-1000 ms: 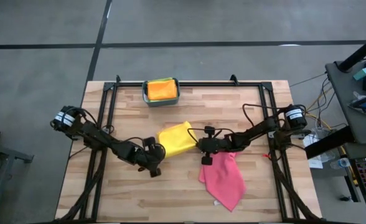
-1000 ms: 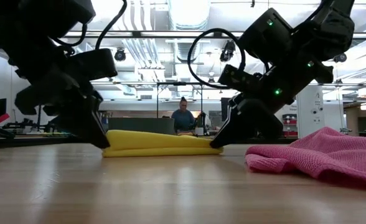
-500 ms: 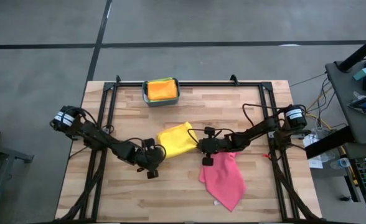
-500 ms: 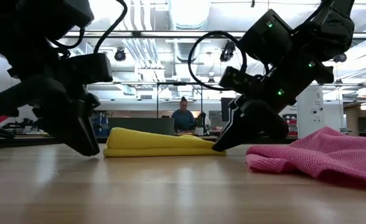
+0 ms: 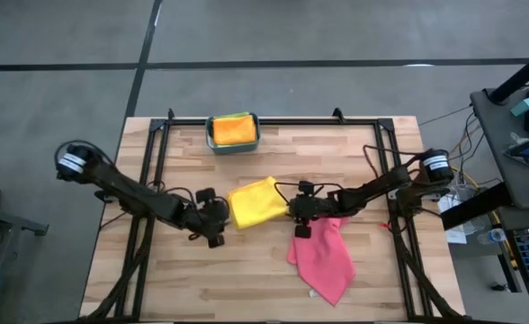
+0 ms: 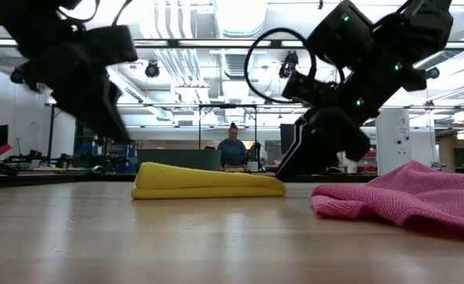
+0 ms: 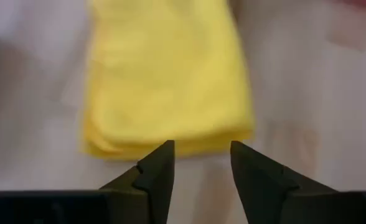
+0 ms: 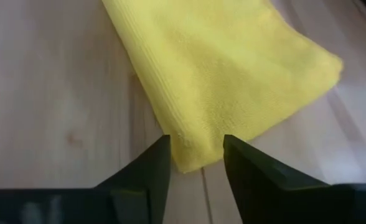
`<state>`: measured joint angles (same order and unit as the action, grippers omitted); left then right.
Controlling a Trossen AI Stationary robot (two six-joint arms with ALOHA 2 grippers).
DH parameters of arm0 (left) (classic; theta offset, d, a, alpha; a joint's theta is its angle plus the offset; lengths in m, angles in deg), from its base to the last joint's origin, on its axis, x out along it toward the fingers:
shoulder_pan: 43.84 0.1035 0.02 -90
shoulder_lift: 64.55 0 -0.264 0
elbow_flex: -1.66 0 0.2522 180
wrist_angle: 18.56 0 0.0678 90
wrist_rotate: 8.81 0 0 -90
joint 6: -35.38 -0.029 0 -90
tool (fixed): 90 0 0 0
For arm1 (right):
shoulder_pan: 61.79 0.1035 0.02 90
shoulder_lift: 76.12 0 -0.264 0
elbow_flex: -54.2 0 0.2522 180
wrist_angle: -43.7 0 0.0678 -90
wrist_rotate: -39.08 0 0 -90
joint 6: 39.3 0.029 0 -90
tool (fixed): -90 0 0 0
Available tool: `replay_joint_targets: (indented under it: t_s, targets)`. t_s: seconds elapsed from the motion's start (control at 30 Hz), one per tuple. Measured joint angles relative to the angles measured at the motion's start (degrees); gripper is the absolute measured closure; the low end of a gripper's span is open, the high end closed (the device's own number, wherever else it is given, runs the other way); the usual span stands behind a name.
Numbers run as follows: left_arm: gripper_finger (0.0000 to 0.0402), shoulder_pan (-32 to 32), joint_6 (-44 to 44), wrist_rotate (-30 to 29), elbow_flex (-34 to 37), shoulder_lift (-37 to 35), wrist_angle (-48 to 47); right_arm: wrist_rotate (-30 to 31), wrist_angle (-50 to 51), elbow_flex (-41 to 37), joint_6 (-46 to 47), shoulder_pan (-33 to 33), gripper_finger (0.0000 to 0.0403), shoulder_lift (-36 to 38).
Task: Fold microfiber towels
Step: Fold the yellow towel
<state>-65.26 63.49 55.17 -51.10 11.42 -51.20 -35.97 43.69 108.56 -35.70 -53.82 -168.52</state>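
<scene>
A yellow towel [image 5: 254, 202] lies folded flat on the wooden table [image 5: 183, 270], in several layers [image 6: 208, 182]. My left gripper [image 5: 219, 216] stands open just off its left edge, raised above the table [image 6: 106, 110]; its wrist view looks down on the towel [image 7: 167, 81] past the open gripper [image 7: 201, 158]. My right gripper [image 5: 293, 211] is open at the towel's right end [image 6: 291, 167], its fingers on either side of one corner [image 8: 192, 158] of the towel [image 8: 220, 68]. A pink towel [image 5: 323, 256] lies crumpled near the right gripper.
A teal bin [image 5: 210, 144] at the far edge holds an orange towel [image 5: 233, 130]. Black frame rails [image 5: 152, 171] run along the table's left, right and far sides. Bare wood lies at the near left. A person [image 6: 233, 150] stands far behind the table.
My left gripper has drawn back from the yellow towel's left end toward the table's left and risen clear of the table. My right gripper has lifted a little at the towel's right end. The towel has stayed in place, folded.
</scene>
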Motion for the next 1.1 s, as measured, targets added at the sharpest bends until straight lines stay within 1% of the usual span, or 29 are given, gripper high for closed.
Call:
replay_joint_targets:
  t_s: [0.13, 0.23, 0.43, 0.53, 0.67, 0.77, 0.87, 1.0, 1.1]
  targets:
    - [0.0261, 3.19, -0.3, -4.25, 0.09, -1.29, 0.75, 0.01, 2.93, 0.0, -0.28, 0.0, 0.0244, 3.3]
    - [0.0268, 6.26, -1.84, -4.68, 1.4, -1.2, 2.79, 0.01, 3.54, 0.0, -1.48, -0.01, 0.0239, 5.31]
    - [0.0295, 12.74, -7.45, -4.7, 4.15, 3.07, 15.97, 0.1, 0.85, 0.0, -4.59, -0.7, 0.0244, 6.88]
    - [0.0308, 14.88, -7.62, -4.43, 4.78, 6.2, 17.4, 0.26, -0.32, 0.01, -4.68, -1.37, 0.0248, 6.9]
    - [0.0318, 15.42, -6.55, -1.62, 4.92, 10.0, 17.61, 0.25, -0.67, 0.0, -4.24, -2.03, 0.0246, 6.9]
    - [0.0319, 15.44, -4.43, -1.28, 5.07, 11.52, 17.23, 0.25, -0.6, 0.0, -4.26, -2.01, 0.0243, 6.9]
    - [0.0319, 15.44, -3.01, -1.27, 5.18, 11.91, 17.17, 0.25, -0.64, 0.0, -4.2, -2.03, 0.0244, 6.9]
    - [0.032, 15.42, -3.31, -0.32, 5.37, 11.84, 17.16, 0.25, -0.66, 0.0, -4.15, -2.03, 0.0249, 6.9]
    - [0.0334, 15.42, -3.48, -0.2, 5.43, 11.8, 17.23, 0.25, -0.64, 0.0, -4.13, -2.16, 0.025, 6.9]
